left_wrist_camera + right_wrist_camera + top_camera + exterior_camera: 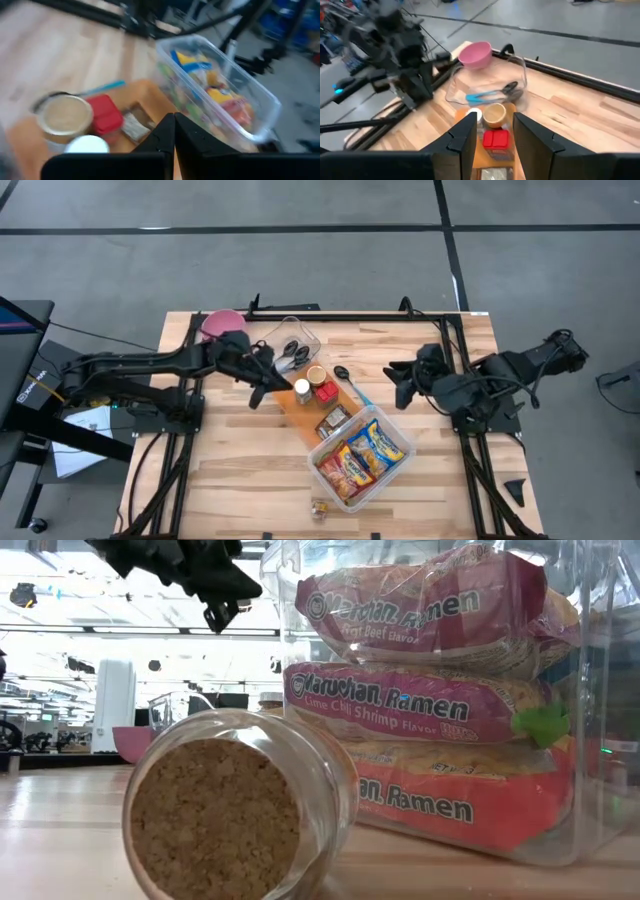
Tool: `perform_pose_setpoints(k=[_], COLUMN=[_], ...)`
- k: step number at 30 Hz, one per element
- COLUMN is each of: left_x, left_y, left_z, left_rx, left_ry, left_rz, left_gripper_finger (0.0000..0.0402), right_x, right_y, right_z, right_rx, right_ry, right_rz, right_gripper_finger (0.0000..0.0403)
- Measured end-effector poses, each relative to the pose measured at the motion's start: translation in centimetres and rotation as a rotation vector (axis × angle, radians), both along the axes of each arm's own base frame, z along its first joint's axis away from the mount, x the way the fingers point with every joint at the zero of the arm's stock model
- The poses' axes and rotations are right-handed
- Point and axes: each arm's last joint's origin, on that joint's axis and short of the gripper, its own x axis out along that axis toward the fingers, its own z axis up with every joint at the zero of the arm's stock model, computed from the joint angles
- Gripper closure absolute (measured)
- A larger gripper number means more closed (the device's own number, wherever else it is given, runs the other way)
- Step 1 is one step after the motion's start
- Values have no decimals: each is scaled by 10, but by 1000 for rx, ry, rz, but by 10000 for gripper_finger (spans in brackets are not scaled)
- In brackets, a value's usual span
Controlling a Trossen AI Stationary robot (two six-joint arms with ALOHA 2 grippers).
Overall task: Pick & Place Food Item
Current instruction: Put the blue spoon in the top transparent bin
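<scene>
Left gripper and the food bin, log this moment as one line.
left gripper: shut, empty, above cutting board | right gripper: moving above table | ramen packs in bin

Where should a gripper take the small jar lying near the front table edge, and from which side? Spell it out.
Judging by its pose, grip the small jar across its glass sides, coming straight down. It lies on its side on the table, cork end toward the front edge, clear of the ramen bin. It may roll, so close square across it.
</scene>
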Motion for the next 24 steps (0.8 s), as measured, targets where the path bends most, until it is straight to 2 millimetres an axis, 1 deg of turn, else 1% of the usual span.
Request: perform_pose_setpoints(k=[4,8,14,19,24], left_x=[-9,-18,-27,-29,-29], left_y=[-5,-7,-8,-8,-7], left_z=[12,22,32,32,32], left_rx=[61,83,97,99,91], left_ry=[-49,-95,-141,-142,-142], left_rz=[87,120,150,171,182], left_gripper_finger=[397,396,398,399,399], right_x=[-1,-4,-6,0,14], right_y=[-10,-23,-51,-75,-102], right_z=[-6,-14,-23,-31,-46], right_rx=[44,113,243,327,451], right_ry=[64,148,272,334,422], right_rz=[-30,-79,-160,-243,-287], right_gripper_finger=[280,280,280,280,280])
